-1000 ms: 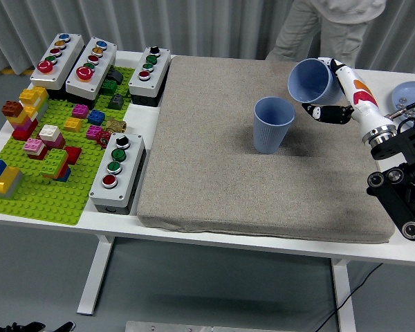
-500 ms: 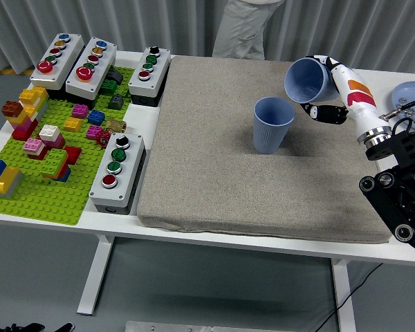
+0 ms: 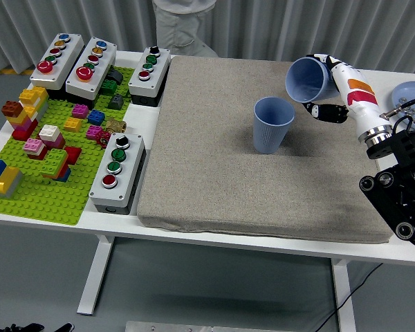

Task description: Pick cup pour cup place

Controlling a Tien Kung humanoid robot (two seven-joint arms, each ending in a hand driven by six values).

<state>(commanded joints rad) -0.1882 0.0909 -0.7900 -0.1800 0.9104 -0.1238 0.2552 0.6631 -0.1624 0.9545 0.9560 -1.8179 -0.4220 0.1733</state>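
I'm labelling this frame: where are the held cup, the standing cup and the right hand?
held cup (image 3: 310,79), head view, on its tilted side wall.
standing cup (image 3: 270,131), head view, on its front wall.
right hand (image 3: 335,86), head view, mid-hand behind the held cup.

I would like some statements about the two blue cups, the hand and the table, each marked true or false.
1. The right hand holds a tilted blue cup, its mouth facing the left. True.
2. The standing blue cup lies on its side on the grey mat. False: it stands upright on the mat.
3. The held cup touches the standing cup. False: it is in the air, up and to the right of it, apart.
4. A green brick baseplate with coloured bricks lies at the table's left. True.
5. The left hand rests on the mat. False: no left hand is in view.
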